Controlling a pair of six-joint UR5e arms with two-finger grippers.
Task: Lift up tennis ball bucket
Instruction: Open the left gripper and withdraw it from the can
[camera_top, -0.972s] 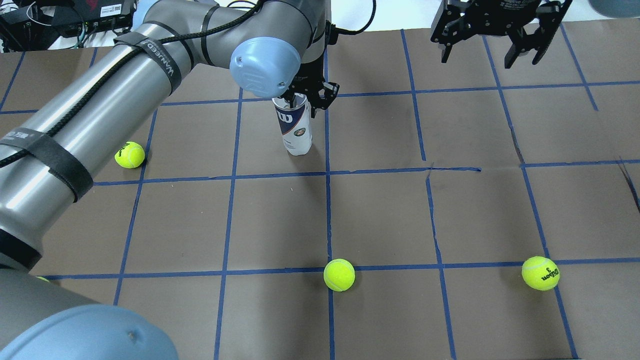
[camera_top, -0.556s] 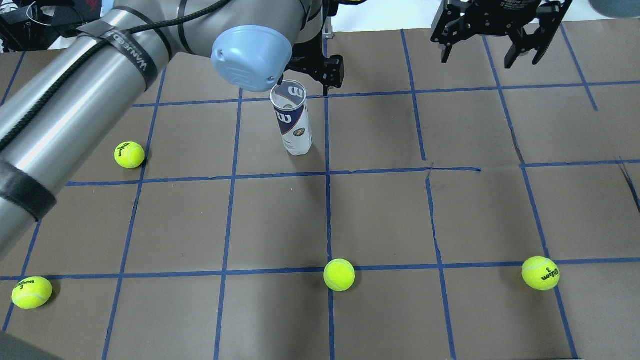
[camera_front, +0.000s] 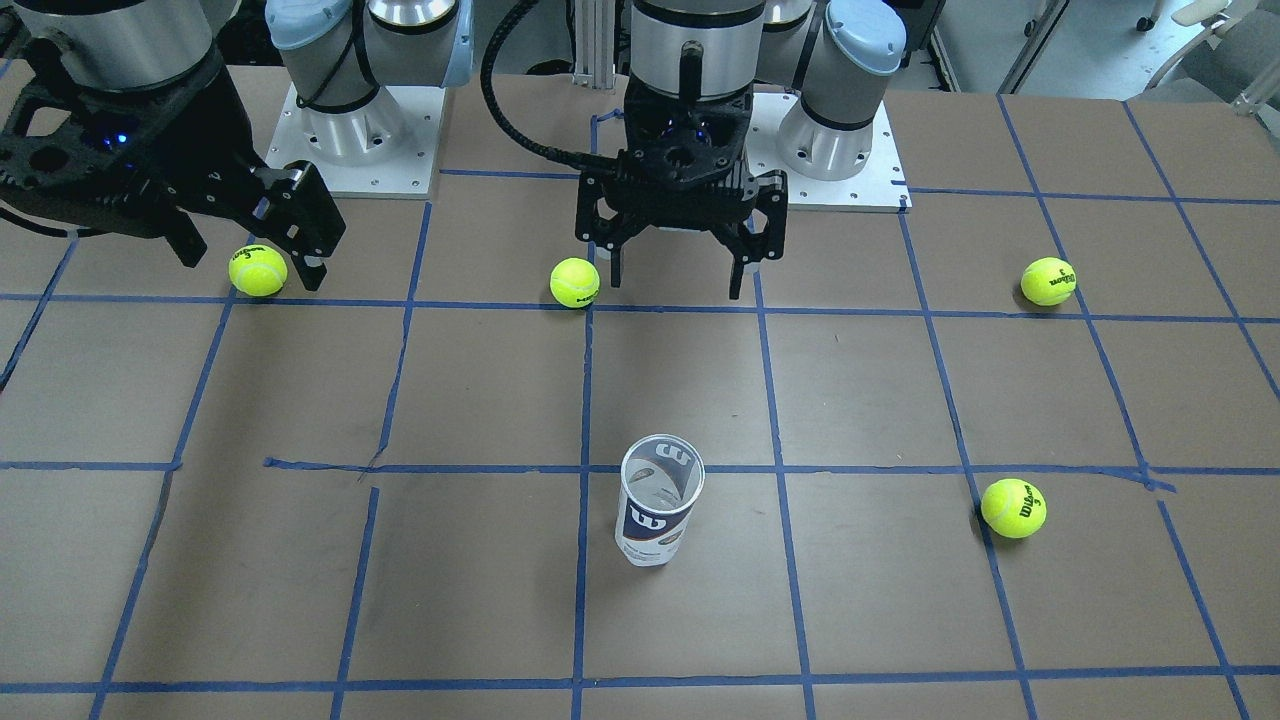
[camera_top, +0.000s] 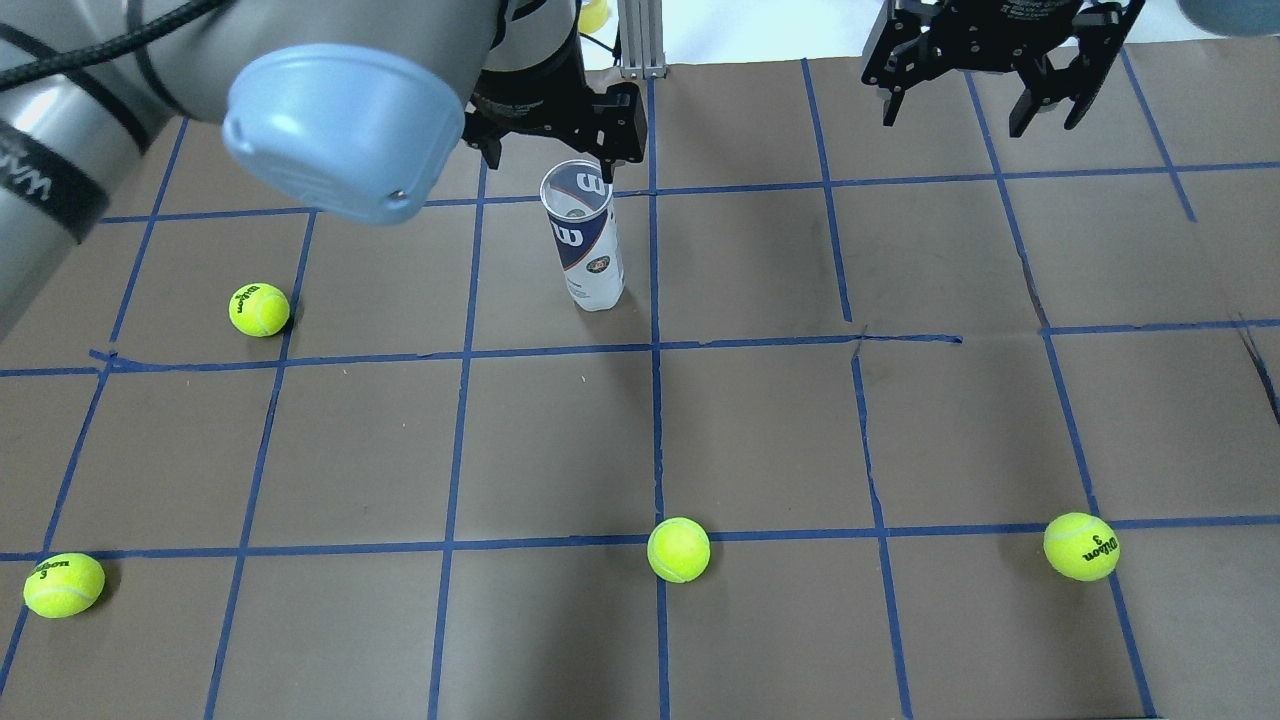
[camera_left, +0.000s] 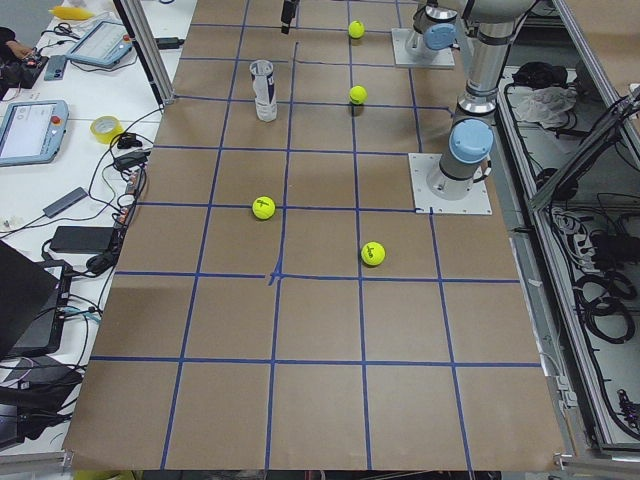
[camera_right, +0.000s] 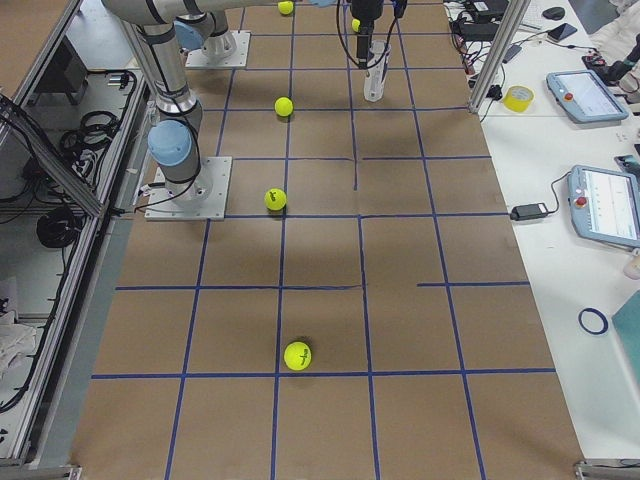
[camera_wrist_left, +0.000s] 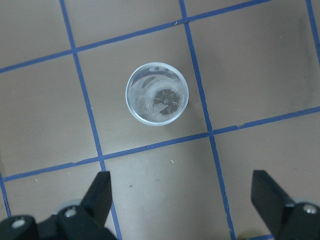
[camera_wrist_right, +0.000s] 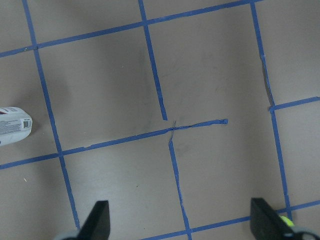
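Lifted off the rim since a second ago, my left gripper (camera_wrist_left: 185, 200) hangs wide and empty. The tennis ball bucket (camera_wrist_left: 156, 100) stands upright at its 12 o'clock, let go, I judge, because it balances alone.

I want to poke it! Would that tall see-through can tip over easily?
Probably yes: the tennis ball bucket stands tall and slim on a small base. It looks empty from above, so likely light. Tipped, it would probably roll.
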